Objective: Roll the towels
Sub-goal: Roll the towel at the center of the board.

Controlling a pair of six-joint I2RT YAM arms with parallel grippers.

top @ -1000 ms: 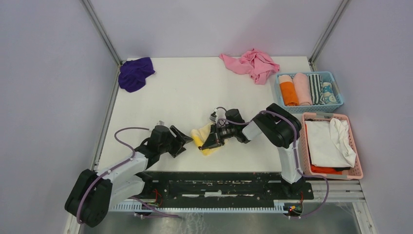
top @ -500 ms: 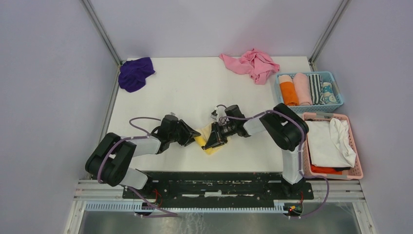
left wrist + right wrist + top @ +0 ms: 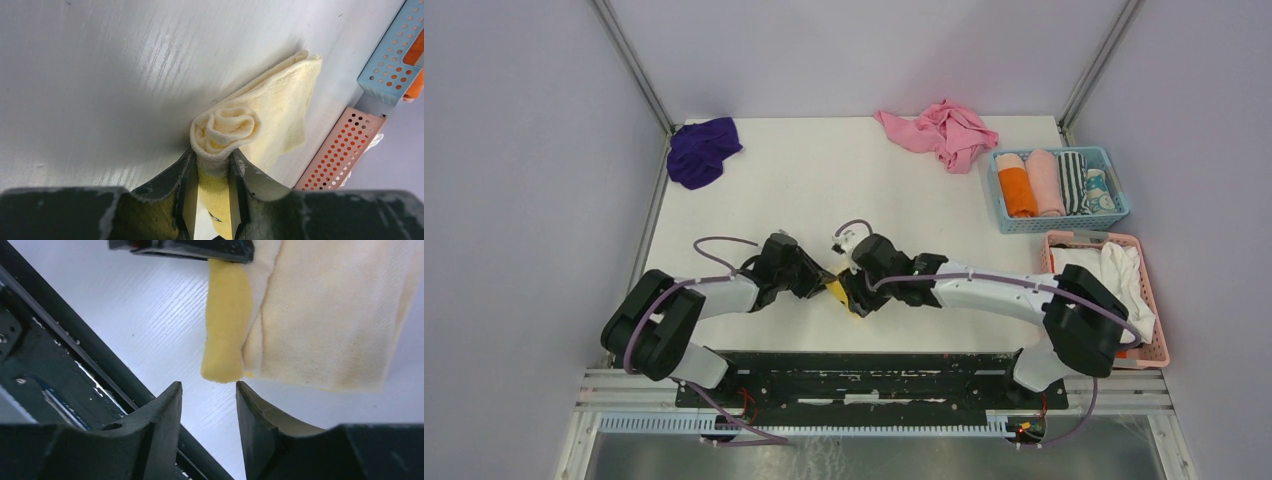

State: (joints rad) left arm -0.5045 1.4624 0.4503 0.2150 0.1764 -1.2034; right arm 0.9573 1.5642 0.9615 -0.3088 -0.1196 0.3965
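We overlook the whole desk (image 3: 824,180) from above and behind, while both wrist cameras sit close, sharing the yellow towel (image 3: 250,125).

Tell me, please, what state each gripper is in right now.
Left gripper: closed on the rolled end of the yellow towel.
Right gripper: open, holding nothing.

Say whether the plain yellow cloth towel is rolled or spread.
Partly rolled: the plain yellow cloth towel shows a spiral end, with a flat flap unrolled.
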